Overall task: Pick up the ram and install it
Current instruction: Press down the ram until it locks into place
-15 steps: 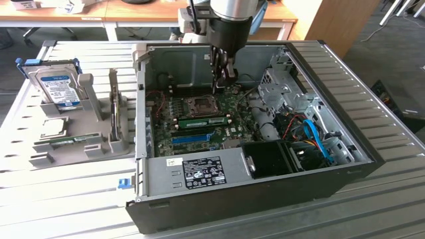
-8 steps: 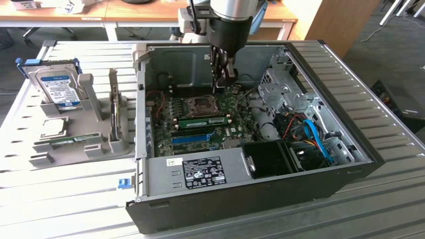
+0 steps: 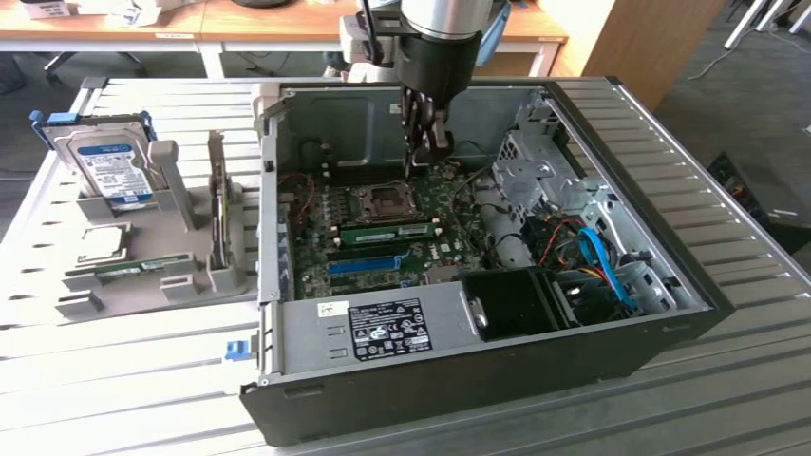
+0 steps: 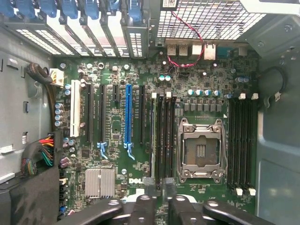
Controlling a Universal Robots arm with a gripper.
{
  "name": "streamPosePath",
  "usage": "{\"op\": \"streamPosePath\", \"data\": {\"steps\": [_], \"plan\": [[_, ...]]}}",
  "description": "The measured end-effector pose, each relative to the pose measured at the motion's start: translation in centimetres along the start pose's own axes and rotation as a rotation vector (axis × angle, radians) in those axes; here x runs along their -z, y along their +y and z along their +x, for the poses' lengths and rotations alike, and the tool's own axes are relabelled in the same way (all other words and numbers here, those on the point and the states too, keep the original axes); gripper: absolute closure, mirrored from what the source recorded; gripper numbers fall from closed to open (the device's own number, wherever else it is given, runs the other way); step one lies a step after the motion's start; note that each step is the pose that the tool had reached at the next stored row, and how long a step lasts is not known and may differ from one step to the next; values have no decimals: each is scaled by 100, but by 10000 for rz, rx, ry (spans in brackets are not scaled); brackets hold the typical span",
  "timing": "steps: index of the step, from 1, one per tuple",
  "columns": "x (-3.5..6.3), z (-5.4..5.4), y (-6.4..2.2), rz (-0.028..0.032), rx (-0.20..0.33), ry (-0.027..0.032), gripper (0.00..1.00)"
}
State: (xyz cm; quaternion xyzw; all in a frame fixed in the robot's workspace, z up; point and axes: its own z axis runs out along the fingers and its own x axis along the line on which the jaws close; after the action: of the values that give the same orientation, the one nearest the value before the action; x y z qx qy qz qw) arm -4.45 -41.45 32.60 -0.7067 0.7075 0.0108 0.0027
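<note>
A green ram stick (image 3: 386, 231) stands seated in a slot on the motherboard, between the processor socket (image 3: 379, 201) and the blue expansion slot (image 3: 367, 263). In the wrist view the ram (image 4: 153, 136) shows edge-on in the slot bank beside the socket (image 4: 200, 149). My gripper (image 3: 426, 160) hangs inside the open computer case, above the board and apart from the stick. Its dark fingers (image 4: 140, 207) stand a little apart with nothing between them, roughly in line with that slot bank. Another green stick (image 3: 127, 271) lies in the grey holder outside the case.
The case walls (image 3: 273, 190) enclose the board, with a drive cage (image 3: 538, 171) and cables (image 3: 595, 261) at the exterior view's right. A grey parts holder (image 3: 178, 256) at the exterior view's left carries a blue-labelled hard drive (image 3: 108, 166) and a square silver chip (image 3: 102, 242).
</note>
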Motion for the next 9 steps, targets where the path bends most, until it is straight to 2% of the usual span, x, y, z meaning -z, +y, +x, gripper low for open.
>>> {"op": "streamPosePath", "data": {"steps": [2,9], "plan": [[0,0,0,0,0,0,89],[0,0,0,0,0,0,89]]}}
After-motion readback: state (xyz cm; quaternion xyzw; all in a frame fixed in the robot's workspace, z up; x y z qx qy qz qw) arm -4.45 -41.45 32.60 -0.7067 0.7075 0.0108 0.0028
